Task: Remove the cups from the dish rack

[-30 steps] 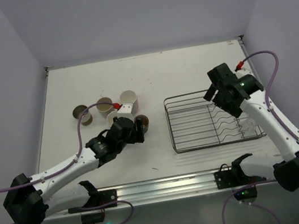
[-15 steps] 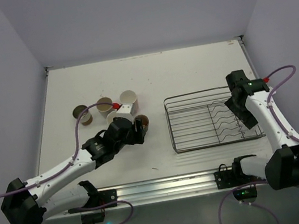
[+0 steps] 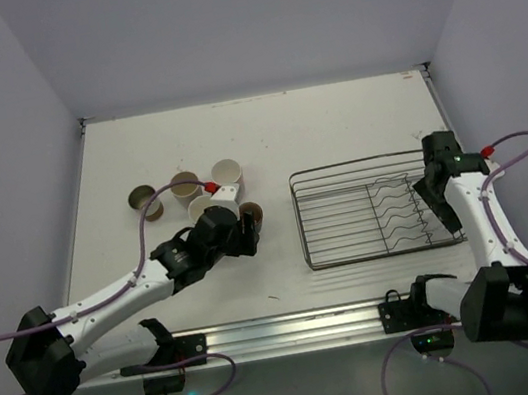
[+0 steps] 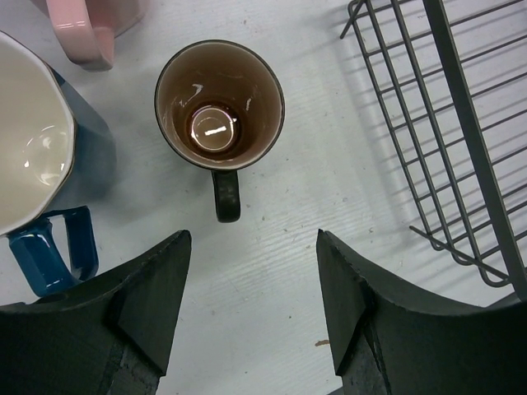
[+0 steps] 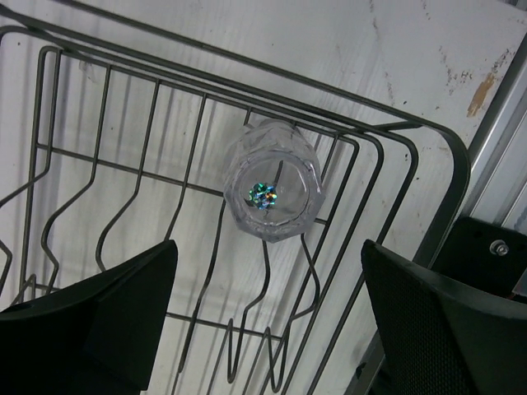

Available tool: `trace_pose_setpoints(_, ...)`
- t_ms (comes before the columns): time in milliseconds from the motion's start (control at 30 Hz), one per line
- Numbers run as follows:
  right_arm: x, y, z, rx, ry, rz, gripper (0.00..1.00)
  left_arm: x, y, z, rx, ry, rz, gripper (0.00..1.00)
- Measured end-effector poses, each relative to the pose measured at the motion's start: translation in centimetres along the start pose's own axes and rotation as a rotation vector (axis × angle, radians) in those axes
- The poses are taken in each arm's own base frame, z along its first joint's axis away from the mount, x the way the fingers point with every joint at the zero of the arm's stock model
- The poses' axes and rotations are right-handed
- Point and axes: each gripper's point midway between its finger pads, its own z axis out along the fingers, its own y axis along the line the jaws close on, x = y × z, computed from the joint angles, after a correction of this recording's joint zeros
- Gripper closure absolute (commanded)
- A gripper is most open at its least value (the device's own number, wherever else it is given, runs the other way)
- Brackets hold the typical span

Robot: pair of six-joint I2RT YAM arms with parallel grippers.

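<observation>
**Unloading the rack:** The left claw (image 4: 253, 239) hung open low over the table (image 3: 264, 137), gripping nothing. Its two black fingers (image 4: 148, 304) were spread apart just short of a dark brown mug (image 4: 219, 103). That mug stood upright on the table, its handle pointing into the gap between the fingers, and nothing touched it. It stood near the left end of the dish rack (image 3: 300, 220), but outside it. A blue mug (image 4: 37, 148) with a cream inside stood just beside it, and a pink mug (image 4: 90, 25) stood beyond that. In the overhead view a fourth mug (image 3: 184, 185) and a fifth mug (image 3: 143, 198) stood farther left in the same loose cluster on the table.

At the rack's right end, the right claw (image 5: 269, 247) hovered with its fingers wide apart and held nothing. Below it, a clear faceted cup (image 5: 272, 191) sat among the wavy wires near a corner of the rack. Whether the cup was mouth-up or mouth-down could not be told.
</observation>
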Motion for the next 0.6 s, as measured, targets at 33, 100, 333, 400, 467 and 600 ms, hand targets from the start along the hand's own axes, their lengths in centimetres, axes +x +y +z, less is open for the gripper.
trace_pose_setpoints(33,-0.2,-0.1,0.1,-0.001,-0.002,0.007,0.06,0.1,0.0,0.0,-0.001,0.002,0.001,0.34)
trace_pose_setpoints(100,-0.6,-0.2,0.5,-0.002,-0.007,0.019,0.06,0.2,0.1,0.2,-0.005,0.009,0.003,0.34)
trace_pose_setpoints(333,-0.7,-0.3,1.8,-0.006,0.015,0.036,0.07,0.5,0.1,0.5,-0.009,0.02,0.006,0.34)
trace_pose_setpoints(400,-0.4,-0.3,2.1,-0.012,0.025,0.029,0.07,0.7,0.1,0.5,-0.01,0.025,0.008,0.34)
trace_pose_setpoints(467,-0.1,-0.2,2.4,-0.013,0.036,0.022,0.07,0.8,0.1,0.7,-0.012,0.03,0.009,0.34)
trace_pose_setpoints(600,0.4,0.0,3.3,-0.004,0.054,0.014,0.09,0.9,0.1,0.7,-0.011,0.035,0.01,0.34)
